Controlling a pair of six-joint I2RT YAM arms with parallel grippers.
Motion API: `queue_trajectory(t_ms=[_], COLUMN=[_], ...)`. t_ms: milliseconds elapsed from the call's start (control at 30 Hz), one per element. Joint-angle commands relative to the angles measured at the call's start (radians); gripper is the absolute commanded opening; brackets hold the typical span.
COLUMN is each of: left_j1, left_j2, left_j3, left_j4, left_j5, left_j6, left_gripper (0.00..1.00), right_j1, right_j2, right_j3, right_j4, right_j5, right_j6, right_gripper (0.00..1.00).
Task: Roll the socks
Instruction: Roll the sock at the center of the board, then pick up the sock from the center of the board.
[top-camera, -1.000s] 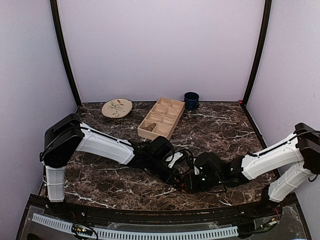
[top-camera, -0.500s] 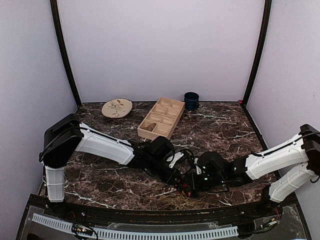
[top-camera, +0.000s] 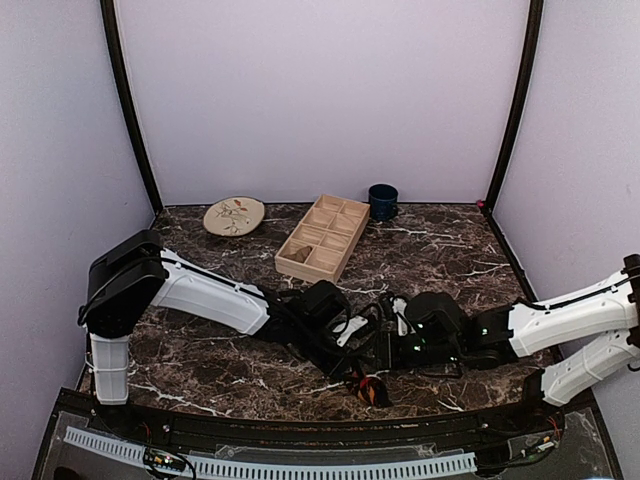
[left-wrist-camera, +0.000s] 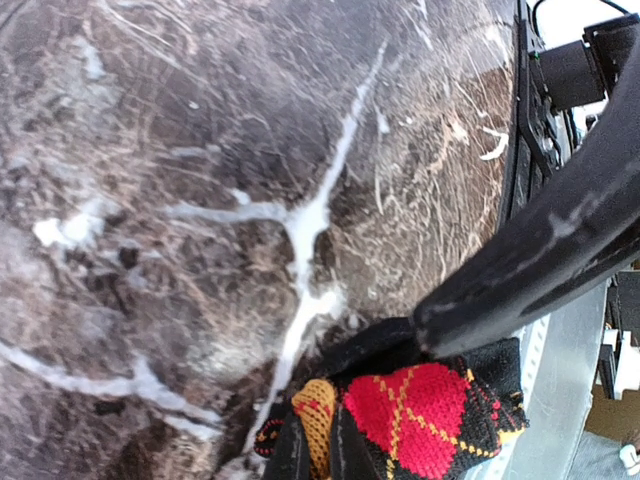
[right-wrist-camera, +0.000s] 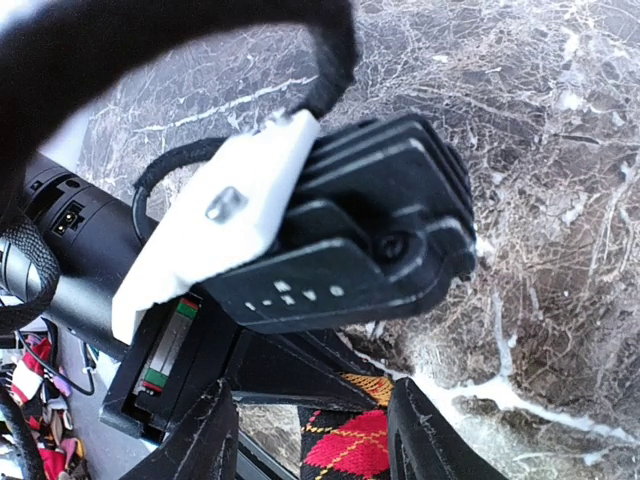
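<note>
Argyle sock pinched at the bench's near edge

The black argyle sock (left-wrist-camera: 420, 420) with red and orange diamonds lies bunched near the front edge of the marble bench (top-camera: 440, 250), between the two arms; the left fingers (left-wrist-camera: 292, 455) are clamped together on an orange-and-red fold of it, low against the bench. The right fingers (right-wrist-camera: 210, 440) stand apart and grip nothing, hanging just to the right of the left wrist's black housing, with a patch of the sock showing below the gap between them. Well apart toward the back wall sits a wooden tray (top-camera: 300, 270) with a tan bundle (top-camera: 300, 254) in its nearest compartment, too small to make out; a patterned plate (top-camera: 234, 215) lies to its left and a dark mug (top-camera: 382, 201) just beyond its far right corner
</note>
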Motion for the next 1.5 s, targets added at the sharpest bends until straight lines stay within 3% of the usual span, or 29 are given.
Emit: queue_trajectory(t_ms=[0, 400, 633, 800, 1100, 1467], left_j1=[-0.022, -0.022, -0.021, -0.015, -0.009, -0.008], left_j2=[0.002, 0.011, 0.02, 0.036, 0.056, 0.058], left_j3=[-0.028, -0.015, -0.005, 0.022, 0.052, 0.058], left_j4=[-0.096, -0.112, -0.127, -0.169, -0.195, -0.193], left_j5=[0.005, 0.004, -0.026, -0.067, -0.073, -0.066], left_j6=[0.021, 0.017, -0.004, -0.01, -0.01, -0.012], left_gripper=[0.0, 0.0, 0.0, 0.0, 0.0, 0.0], right_j1=[0.038, 0.281, 0.369, 0.398, 0.492, 0.501], right_j2=[-0.022, 0.055, 0.058, 0.021, 0.185, 0.271], right_j3=[0.042, 0.244, 0.257, 0.245, 0.397, 0.415], right_j4=[-0.029, -0.424, -0.518, -0.518, -0.63, -0.665], right_j5=[0.059, 0.365, 0.494, 0.503, 0.53, 0.525], right_j6=[-0.001, -0.087, 0.001, -0.001, -0.108, -0.158], right_gripper=[0.5, 0.49, 0.49, 0.48, 0.5, 0.58])
